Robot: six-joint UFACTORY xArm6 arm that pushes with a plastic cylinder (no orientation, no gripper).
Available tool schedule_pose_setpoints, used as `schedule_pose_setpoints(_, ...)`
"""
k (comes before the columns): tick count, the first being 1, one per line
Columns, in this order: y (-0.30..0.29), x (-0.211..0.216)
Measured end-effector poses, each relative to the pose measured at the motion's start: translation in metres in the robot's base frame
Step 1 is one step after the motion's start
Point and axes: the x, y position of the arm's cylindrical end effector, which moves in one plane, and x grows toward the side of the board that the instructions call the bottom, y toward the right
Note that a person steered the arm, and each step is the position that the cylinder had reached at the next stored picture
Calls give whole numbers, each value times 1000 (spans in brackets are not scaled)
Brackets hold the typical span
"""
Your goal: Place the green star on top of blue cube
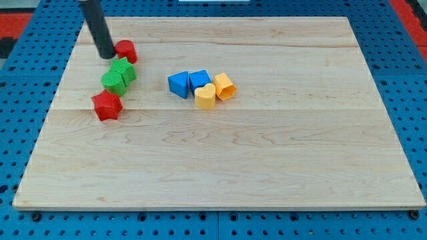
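- My tip (106,55) is down on the wooden worktop (267,160) near the view's top left corner. The dark rod rises from it toward the view's top edge.
- There is no hand on this arm, only the straight rod, so nothing stands apart, together or clamped.
- A red cylinder (126,51) sits just to the view's right of my tip, touching it or very nearly; I cannot tell which.
- The green star (124,69) lies just below the red cylinder and below and to the right of my tip, close but apart from the tip.
- A green cylinder (113,81) presses against the green star's lower left side.
- A red star (107,105) lies just below the green cylinder, at the bottom of this left-hand cluster.
- The blue cube (199,81) rests to the view's right of the green star, well apart from it, with bare wood between.
- A second blue block (179,85), its shape hard to make out, touches the blue cube's left side.
- A yellow heart (205,97) sits just below the blue cube, touching it.
- Another yellow block (225,87), shape unclear, sits beside the blue cube on its right, against the heart.
- The green star lies flat on the worktop, not on the blue cube.
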Motion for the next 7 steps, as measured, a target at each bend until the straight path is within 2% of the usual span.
schedule_pose_setpoints(5,-11,-52)
schedule_pose_setpoints(7,0,-39)
